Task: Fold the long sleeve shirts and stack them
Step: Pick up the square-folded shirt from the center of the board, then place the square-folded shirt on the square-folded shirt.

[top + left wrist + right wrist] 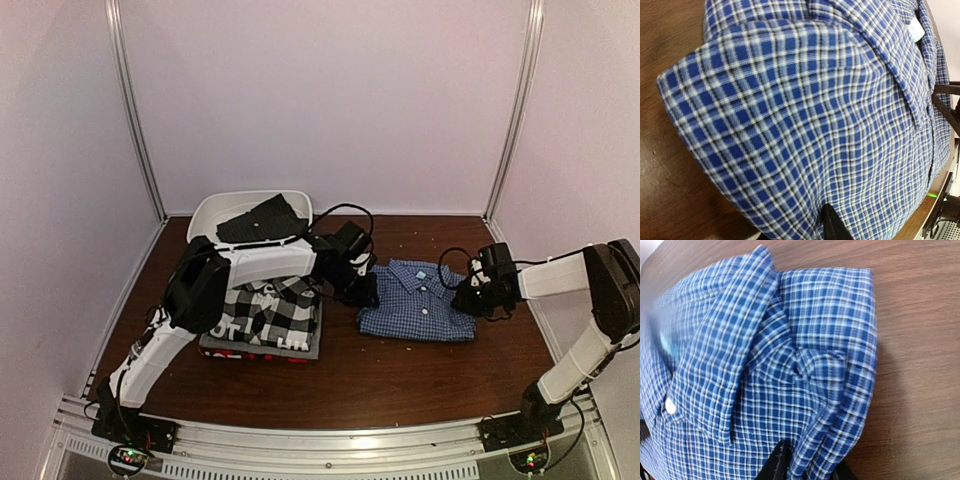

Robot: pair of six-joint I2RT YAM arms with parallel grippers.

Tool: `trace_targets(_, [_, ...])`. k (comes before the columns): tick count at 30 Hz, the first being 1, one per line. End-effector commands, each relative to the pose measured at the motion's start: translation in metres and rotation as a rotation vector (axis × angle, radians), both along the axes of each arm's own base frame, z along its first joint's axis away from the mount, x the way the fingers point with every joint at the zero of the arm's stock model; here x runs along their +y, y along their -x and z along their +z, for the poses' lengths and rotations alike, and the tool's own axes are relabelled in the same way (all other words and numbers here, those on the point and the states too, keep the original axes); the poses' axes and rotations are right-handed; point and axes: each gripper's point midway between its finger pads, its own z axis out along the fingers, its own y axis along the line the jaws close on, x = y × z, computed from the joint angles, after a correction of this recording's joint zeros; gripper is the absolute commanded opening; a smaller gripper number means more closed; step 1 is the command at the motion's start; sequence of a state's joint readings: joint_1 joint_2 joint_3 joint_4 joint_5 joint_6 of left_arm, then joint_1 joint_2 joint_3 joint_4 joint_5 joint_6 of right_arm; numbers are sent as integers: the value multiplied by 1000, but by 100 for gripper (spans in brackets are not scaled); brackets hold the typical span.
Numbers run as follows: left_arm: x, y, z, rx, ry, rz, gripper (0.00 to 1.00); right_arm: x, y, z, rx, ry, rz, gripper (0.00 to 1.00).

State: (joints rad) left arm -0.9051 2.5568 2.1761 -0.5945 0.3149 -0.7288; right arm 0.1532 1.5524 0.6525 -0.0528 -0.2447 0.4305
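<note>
**A:** What is seen from above?

**B:** The blue-and-white check shirt (418, 300) is laid folded on the counter (400, 380), right of centre. The left end effector (362, 290) is set at its left edge and the right end effector (468, 298) at its right edge. To the left, a plaid shirt (265, 310) is stacked on a grey shirt (312, 342) and a red shirt (270, 357). Behind that stack a white basin (215, 205) is seen, with a dark cloth (262, 220) in it.

**A:** And from the left wrist?

**B:** The view is filled by the check shirt, with its collar at the upper right. Only one dark finger (832, 225) is seen, low against the cloth. Whether the left end effector is clenched cannot be told.

**A:** And from the right wrist?

**B:** A folded edge of the check shirt is pinched between two dark fingers (774, 467) at the bottom of the view. The right end effector is thus clenched on the shirt. Bare counter is seen to the right of the cloth.
</note>
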Motion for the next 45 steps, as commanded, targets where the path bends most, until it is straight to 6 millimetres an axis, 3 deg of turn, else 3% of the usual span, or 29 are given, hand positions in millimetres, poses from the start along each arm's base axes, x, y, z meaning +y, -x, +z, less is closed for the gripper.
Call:
trace_targets(1, [-23,2,19,0,103,-34,15,14,6,-1,34,-44,37,13])
trace_targets(4, [-27,0,37,-20,137,-37,0,16,5,8,16,-60,45,0])
trace_targets(13, [-26,-7,108,-101,223,-30,0,35,-5,66,-109,-174,84,0])
trace_targets(18, [-16,-6,143,-152,237,-27,0,45,-5,106,-187,-231,102,0])
trace_targets(25, [12,1,179,-206,219,-3,0,76,2,154,-275,-321,145,0])
trace_targets(34, [85,17,200,-251,145,84,0,156,21,197,-338,-455,229,0])
trace_targets(40, [166,29,205,-272,63,199,0,228,38,211,-346,-523,311,0])
trace_targets(45, [231,34,201,-273,-1,293,0,296,49,207,-322,-565,377,0])
